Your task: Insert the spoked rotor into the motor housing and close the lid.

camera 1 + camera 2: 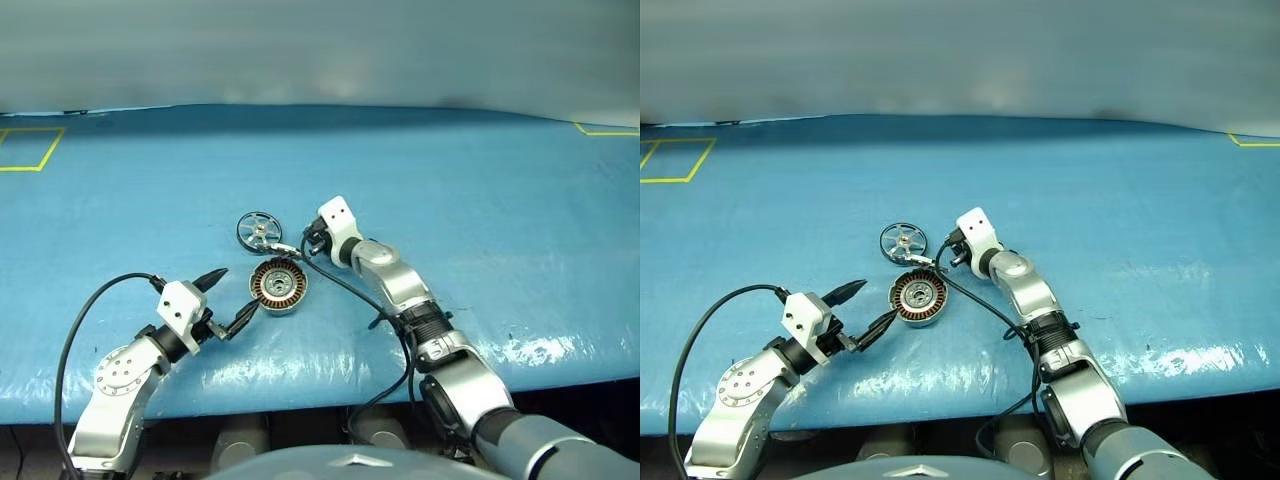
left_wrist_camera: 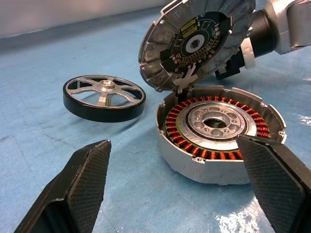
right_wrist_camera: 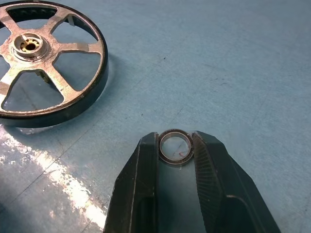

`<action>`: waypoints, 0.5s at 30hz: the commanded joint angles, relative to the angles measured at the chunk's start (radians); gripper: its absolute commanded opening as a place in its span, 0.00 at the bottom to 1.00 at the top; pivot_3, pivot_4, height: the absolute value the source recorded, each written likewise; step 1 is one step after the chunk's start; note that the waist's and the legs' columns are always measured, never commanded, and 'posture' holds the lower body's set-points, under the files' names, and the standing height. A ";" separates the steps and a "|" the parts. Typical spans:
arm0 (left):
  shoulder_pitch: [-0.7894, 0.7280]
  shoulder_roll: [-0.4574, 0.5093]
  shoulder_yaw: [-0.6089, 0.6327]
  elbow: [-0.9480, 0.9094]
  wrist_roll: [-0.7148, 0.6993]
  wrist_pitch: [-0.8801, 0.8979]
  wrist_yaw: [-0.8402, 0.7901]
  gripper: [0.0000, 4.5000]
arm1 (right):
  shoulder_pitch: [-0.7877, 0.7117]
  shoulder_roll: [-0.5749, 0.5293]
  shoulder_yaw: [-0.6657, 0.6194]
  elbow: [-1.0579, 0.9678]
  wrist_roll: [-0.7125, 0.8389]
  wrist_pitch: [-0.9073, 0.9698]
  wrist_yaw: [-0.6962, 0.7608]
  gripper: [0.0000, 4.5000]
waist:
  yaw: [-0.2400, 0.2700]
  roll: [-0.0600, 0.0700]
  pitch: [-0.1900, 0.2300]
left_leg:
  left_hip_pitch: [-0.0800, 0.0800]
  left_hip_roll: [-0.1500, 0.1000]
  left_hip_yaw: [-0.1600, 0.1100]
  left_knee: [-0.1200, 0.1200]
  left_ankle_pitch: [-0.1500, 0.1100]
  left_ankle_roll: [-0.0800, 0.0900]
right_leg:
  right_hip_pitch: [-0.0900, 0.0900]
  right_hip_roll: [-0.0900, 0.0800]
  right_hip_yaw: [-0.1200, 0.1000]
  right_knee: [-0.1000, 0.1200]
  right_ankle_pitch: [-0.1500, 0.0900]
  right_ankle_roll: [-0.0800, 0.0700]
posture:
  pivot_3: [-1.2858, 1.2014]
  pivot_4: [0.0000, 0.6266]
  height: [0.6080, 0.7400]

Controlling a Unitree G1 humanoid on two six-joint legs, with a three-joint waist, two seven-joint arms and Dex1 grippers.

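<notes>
Blue table with one spoked rotor, one motor housing, left gripper wide, right gripper pinching one small ring.

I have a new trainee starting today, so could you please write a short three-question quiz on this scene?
1. True or false: the spoked rotor already sits inside the motor housing.
2. What is the right claw pinching? A) the lid B) a small ring C) the rotor
3. Fill in: the lid stands ____ above the housing, and the left claw is open beside it.

Key: 1 false, it lies on the blue table; 2 B, the small ring; 3 open.
</notes>
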 commanded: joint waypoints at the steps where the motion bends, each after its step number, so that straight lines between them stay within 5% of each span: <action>1: 0.003 0.000 0.002 -0.011 0.006 -0.020 0.003 1.00 | 0.070 -0.036 -0.014 -0.171 -0.038 0.139 -0.053 0.15 | 0.003 0.000 0.000 | 0.000 0.000 0.000 0.000 0.000 0.000 | 0.000 0.000 0.000 0.000 0.000 0.000 | 0.52 0.24 1.00; 9: 0.015 0.003 0.004 -0.016 -0.001 -0.012 0.003 1.00 | 0.330 -0.158 -0.016 -0.755 -0.012 0.519 -0.046 0.15 | 0.007 0.000 -0.001 | 0.000 0.000 0.000 0.001 0.000 0.000 | 0.000 0.000 0.000 0.000 0.000 0.000 | 0.52 0.24 1.00; 15: 0.012 0.006 0.005 -0.012 -0.004 -0.006 -0.001 1.00 | 0.394 -0.276 0.011 -1.062 0.127 0.723 0.088 0.15 | 0.001 0.001 0.000 | 0.001 0.000 0.000 0.004 0.000 0.000 | 0.001 0.001 0.000 0.001 -0.003 0.005 | 0.52 0.24 1.00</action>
